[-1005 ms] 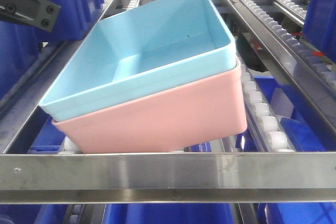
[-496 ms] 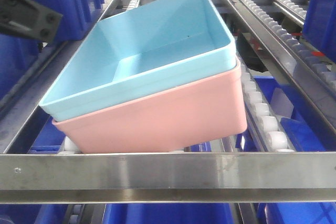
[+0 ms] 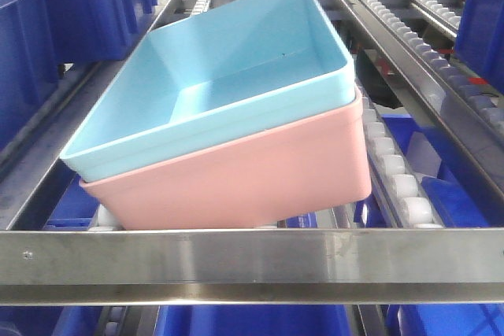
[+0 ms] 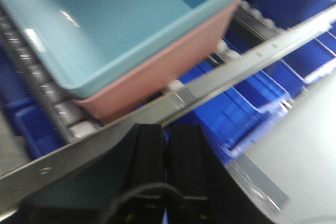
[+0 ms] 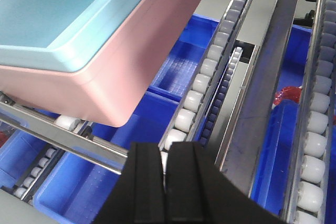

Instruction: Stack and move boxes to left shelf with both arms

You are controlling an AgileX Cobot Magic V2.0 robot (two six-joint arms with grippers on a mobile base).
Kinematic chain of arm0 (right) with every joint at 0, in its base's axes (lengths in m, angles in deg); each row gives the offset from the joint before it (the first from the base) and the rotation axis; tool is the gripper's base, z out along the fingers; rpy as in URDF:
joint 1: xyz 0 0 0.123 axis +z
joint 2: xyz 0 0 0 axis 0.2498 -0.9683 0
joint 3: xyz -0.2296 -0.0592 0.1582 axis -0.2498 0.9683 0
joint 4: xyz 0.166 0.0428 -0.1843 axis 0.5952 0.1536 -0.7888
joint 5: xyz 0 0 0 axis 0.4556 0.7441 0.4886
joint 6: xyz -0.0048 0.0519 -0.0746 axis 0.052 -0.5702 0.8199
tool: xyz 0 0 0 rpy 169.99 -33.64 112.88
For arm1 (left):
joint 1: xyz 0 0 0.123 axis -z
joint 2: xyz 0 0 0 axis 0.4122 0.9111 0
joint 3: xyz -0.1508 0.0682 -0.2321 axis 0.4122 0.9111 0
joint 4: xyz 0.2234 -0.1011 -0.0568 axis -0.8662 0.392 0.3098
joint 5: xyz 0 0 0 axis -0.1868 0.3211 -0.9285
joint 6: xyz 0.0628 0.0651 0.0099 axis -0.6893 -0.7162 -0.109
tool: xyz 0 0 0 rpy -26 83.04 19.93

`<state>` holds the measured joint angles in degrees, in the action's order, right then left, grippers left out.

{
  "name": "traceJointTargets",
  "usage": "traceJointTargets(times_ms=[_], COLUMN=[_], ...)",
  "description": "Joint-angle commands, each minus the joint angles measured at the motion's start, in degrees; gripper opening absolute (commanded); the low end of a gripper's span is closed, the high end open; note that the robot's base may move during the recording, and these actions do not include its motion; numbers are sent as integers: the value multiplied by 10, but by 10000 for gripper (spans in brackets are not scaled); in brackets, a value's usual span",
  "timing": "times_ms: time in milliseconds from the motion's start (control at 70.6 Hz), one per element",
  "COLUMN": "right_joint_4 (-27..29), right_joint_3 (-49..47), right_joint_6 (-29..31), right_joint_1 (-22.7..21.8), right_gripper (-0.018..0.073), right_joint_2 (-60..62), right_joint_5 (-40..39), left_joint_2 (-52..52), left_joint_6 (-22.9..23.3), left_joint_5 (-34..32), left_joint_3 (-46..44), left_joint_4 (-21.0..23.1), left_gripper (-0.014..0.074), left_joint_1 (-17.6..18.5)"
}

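Nearest the camera in each wrist view is a pincer. The left pincer [image 4: 165,153] has its fingers pressed together on nothing, just short of the front rail [image 3: 252,261]. The right pincer [image 5: 164,174] is likewise closed and empty, hanging short of the front rail, off the right side of the boxes.

Past the rail, on the left shelf, sits the stack: the blue box [image 3: 236,68] nested inside the pink box [image 3: 260,175], skewed to the rail so that one corner comes nearest it. The pink box's bottom seems to rest on the rollers, though its underside is mostly hidden.

Both boxes look empty, thin-walled and of smooth plastic, so the pair is probably light, fairly stiff at the rim but springy in the walls, and slippery under a pinch. On rollers it should roll at a small push. The rims at the two short ends look the best places to take hold, one pincer on each, gripping both rims together. Dark blue bins [image 3: 24,45] stand farther back at the left.
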<state>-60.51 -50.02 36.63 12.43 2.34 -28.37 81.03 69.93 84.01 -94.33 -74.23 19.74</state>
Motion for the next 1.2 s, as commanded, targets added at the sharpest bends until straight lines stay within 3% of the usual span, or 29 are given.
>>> traceJointTargets(times_ms=[0,340,481,609,708,920,1190], right_joint_4=[-11,-11,-11,-11,-11,-11,-11], right_joint_3=[-15,-15,-15,-15,-15,-15,-15], right_joint_6=[5,5,5,5,5,5,5], right_joint_1=[-1,-1,-1,-1,-1,-1,-1], right_gripper=[36,36,36,36,36,36,36], right_joint_2=[-2,-2,-2,-2,-2,-2,-2], right_joint_5=[-46,-46,-46,-46,-46,-46,-46], left_joint_2=[-41,-200,-203,-203,-203,-203,-203], left_joint_6=[-5,-5,-5,-5,-5,-5,-5], left_joint_5=[-50,-48,-66,-142,-142,-140,-117], left_joint_3=[3,66,86,124,124,124,124], left_joint_4=[6,6,6,3,-15,-33,-33], left_gripper=[-8,-8,-8,-8,-8,-8,-8], left_joint_1=[-46,-316,-395,-454,-469,-463,-418])
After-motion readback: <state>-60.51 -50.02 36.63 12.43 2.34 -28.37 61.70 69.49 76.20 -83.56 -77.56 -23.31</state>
